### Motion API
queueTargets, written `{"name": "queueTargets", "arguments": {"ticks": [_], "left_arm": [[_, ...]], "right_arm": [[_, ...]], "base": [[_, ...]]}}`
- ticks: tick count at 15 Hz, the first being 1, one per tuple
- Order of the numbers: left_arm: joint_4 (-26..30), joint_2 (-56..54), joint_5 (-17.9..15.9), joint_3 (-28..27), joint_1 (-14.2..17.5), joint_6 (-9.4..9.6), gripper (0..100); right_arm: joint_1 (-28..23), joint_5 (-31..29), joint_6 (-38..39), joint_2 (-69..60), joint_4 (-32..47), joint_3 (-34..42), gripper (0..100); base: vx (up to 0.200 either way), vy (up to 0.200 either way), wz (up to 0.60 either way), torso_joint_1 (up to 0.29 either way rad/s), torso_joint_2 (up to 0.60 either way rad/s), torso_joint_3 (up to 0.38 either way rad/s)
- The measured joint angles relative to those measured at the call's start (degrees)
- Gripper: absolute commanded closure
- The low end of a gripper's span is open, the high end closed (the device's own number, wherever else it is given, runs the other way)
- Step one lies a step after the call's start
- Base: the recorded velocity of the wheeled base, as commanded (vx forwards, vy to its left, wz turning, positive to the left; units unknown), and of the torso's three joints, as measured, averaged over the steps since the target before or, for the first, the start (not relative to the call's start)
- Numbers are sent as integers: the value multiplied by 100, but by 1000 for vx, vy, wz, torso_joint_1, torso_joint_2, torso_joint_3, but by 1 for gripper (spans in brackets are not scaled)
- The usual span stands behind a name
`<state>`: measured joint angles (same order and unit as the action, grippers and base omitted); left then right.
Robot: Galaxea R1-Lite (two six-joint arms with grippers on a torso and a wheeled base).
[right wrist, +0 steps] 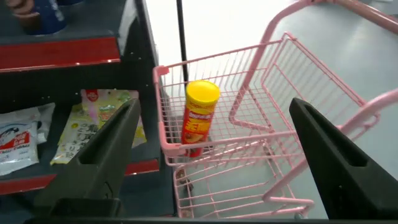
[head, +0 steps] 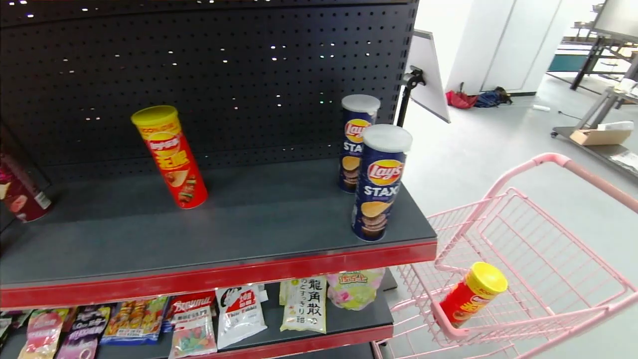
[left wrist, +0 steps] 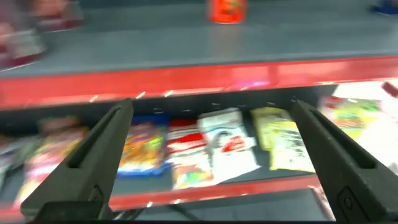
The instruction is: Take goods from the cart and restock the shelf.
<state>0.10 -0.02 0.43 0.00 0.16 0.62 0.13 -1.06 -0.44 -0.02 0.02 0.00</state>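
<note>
1. Indoor aisle with a pale grey floor. A black pegboard panel backs a dark upper shelf that has a red front edge.
2. The yellow-lidded red can stands tilted in the pink cart, in the basket corner nearest the shelving. The right wrist view shows it leaning against the wire wall.
3. The cart is parked just beside the right end of the shelving. Its handle bar is on the far side from the can.
4. On the upper shelf, a second red can stands left of middle, toward the back.
5. The front blue can is at the right end, near the red edge. The rear blue can stands just behind it, close to the pegboard.
6. A dark red can is at the far left, partly cut off.
7. On the lower shelf, snack bags lie in a row.
8. The left gripper faces the snack bags, its jaws spread wide with nothing between them.
9. The right gripper is aimed at the cart and is apart from the can. Its jaws are spread wide and empty.
</note>
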Motion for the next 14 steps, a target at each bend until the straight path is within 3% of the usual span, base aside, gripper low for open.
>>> {"name": "queueTargets", "arguments": {"ticks": [1, 9, 14], "left_arm": [[-2, 0, -2, 0, 5, 0, 0], [-2, 0, -2, 0, 2, 0, 0], [-2, 0, 0, -2, 2, 0, 0]], "right_arm": [[9, 0, 1, 0, 0, 0, 0], [2, -11, -18, 0, -2, 0, 0], [-4, -41, -16, 0, -2, -2, 0]], "base": [[0, 0, -600, -2, -7, -2], [0, 0, 0, 0, 0, 0], [0, 0, 0, -83, 199, 121]]}}
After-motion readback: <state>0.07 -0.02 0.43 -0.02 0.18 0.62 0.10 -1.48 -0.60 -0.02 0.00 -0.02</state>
